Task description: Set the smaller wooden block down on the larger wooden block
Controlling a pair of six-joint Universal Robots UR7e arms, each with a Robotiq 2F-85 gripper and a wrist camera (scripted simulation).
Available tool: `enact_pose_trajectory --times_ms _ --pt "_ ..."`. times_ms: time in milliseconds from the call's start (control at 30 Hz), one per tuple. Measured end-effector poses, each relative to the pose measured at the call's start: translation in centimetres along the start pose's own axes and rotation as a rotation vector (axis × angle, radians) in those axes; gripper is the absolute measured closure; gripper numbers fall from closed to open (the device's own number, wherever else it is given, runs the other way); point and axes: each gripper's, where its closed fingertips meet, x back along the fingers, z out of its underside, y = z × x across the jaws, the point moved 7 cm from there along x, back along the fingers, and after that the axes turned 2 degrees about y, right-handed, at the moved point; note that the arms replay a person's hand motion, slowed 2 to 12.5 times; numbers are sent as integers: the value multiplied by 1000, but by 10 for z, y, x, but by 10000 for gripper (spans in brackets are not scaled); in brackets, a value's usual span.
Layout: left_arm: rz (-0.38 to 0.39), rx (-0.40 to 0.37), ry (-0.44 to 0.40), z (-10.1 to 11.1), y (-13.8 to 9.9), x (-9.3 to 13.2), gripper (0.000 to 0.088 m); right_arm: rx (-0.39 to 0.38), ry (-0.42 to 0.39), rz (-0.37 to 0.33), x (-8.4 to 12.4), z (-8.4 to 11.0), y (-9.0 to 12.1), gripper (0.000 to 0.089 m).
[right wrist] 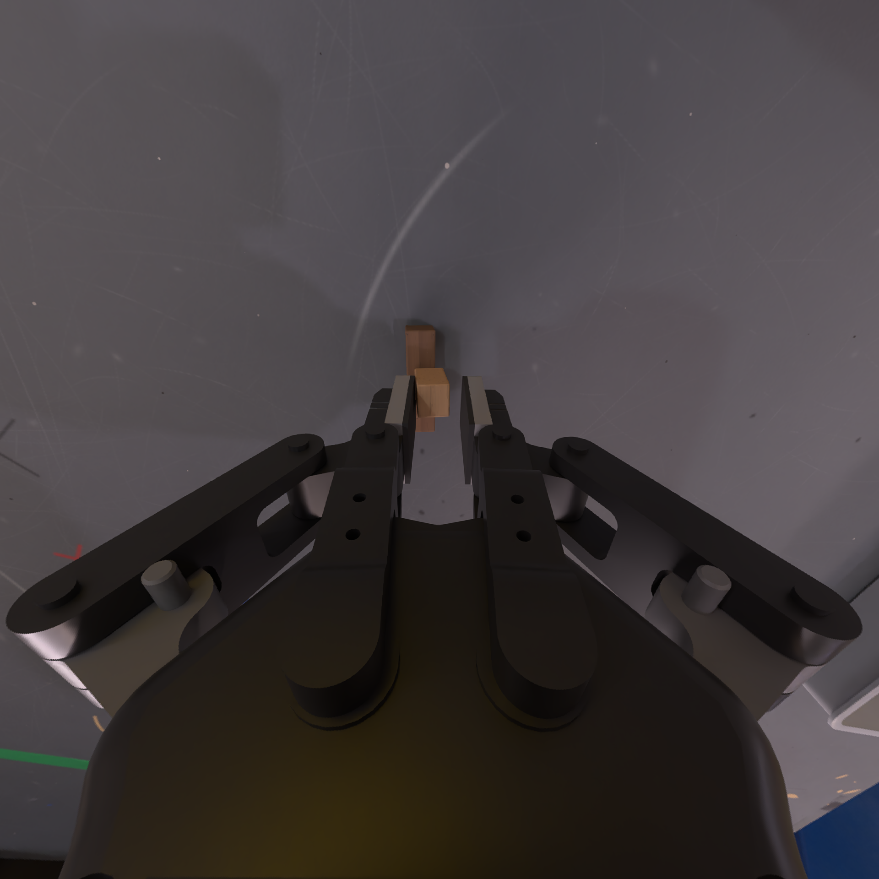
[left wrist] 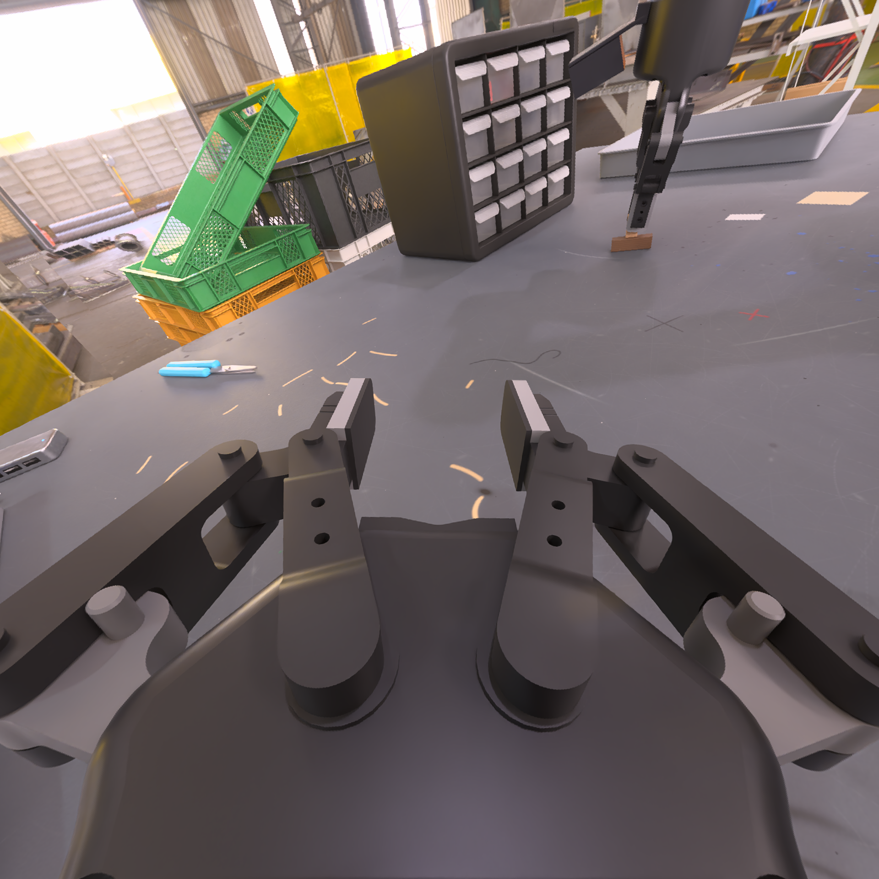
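The larger wooden block lies flat on the grey table. The smaller, paler block sits on top of it, between my right gripper's fingers. The left pad touches it; a narrow gap separates it from the right pad, so the jaws stand slightly open. In the left wrist view the right gripper hangs straight down over the stacked blocks at the far right. My left gripper is open and empty, low over the near table.
A dark drawer cabinet stands just left of the blocks. A grey tray lies behind them. Blue-handled pliers and a metal USB hub lie at the left. Green, orange and black crates stand beyond the table edge.
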Motion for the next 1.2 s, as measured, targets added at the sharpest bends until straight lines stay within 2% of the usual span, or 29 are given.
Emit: enact_pose_trajectory --times_ms 367,667,967,1200 --pt "-3 0 -3 0 0 0 399 -2 -37 11 4 -1 1 698" --pt "-2 0 -4 0 0 0 398 -2 -69 32 11 -1 1 642" --pt "-6 1 -7 0 1 1 397 -4 -126 90 27 -1 3 603" --pt "-7 2 -11 -1 1 1 397 -5 -210 152 46 -2 10 596"
